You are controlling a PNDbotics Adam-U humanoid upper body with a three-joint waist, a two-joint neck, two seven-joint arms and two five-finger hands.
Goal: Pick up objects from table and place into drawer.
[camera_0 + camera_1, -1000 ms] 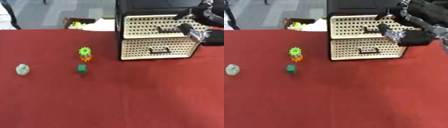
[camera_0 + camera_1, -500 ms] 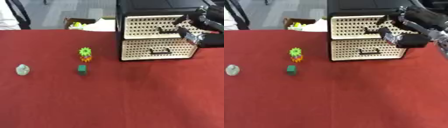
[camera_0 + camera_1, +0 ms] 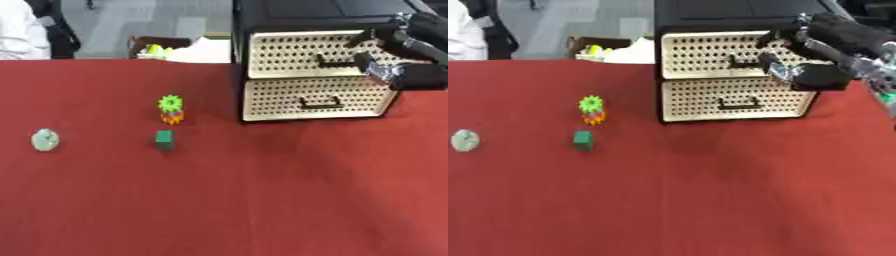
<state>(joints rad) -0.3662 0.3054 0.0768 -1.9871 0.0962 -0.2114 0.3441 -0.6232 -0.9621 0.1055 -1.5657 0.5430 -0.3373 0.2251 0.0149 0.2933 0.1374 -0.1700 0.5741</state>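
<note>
A black drawer unit [image 3: 289,12] with two cream perforated drawer fronts stands at the back right of the red table [image 3: 262,200]. Both drawers look closed. My right hand [image 3: 398,55] is in front of the top drawer [image 3: 289,52], just right of its dark handle [image 3: 331,62], with curved fingers [image 3: 770,41] and thumb spread apart and nothing between them. A green gear on an orange gear [image 3: 171,109], a green cube [image 3: 164,139] and a pale round thing [image 3: 45,139] lie on the table's left half. My left hand does not show.
Behind the table's far edge stand a cardboard box [image 3: 157,46] with yellow-green things in it and a white bag [image 3: 206,50]. A person in white sits at the top left corner, away from the table's things.
My right hand has stayed at the top drawer's handle, its fingertips edging slightly down and left. The things on the table have not moved.
</note>
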